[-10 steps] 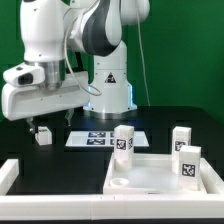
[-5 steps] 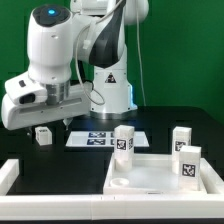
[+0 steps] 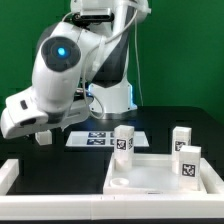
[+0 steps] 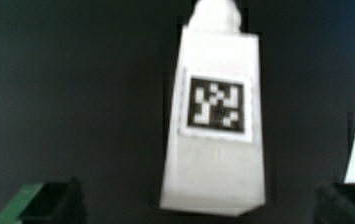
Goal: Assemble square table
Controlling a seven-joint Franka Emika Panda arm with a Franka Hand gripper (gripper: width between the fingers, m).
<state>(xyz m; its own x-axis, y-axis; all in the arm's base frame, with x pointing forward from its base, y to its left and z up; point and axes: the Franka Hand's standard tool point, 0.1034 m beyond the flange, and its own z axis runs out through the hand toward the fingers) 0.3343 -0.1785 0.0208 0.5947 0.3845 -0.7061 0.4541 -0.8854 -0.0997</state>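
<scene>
On the desk (image 3: pixel 160 118), the square table slab (image 3: pixel 160 176) is placed at the exterior view's right, toward the front. Three legs are seen upright at it: one leg (image 3: pixel 123 141) at its rear edge toward the exterior view's left, a second leg (image 3: pixel 181 138) on it at the rear right, and a third leg (image 3: pixel 189 164) on the slab near its right side. The marker board (image 3: pixel 97 137) is laid behind the slab, before the robot base (image 3: pixel 112 98). A fourth leg (image 3: pixel 43 137) is found left of the board, under the claw (image 3: pixel 40 125). A rail (image 3: pixel 10 172) is located at the far left front.
</scene>
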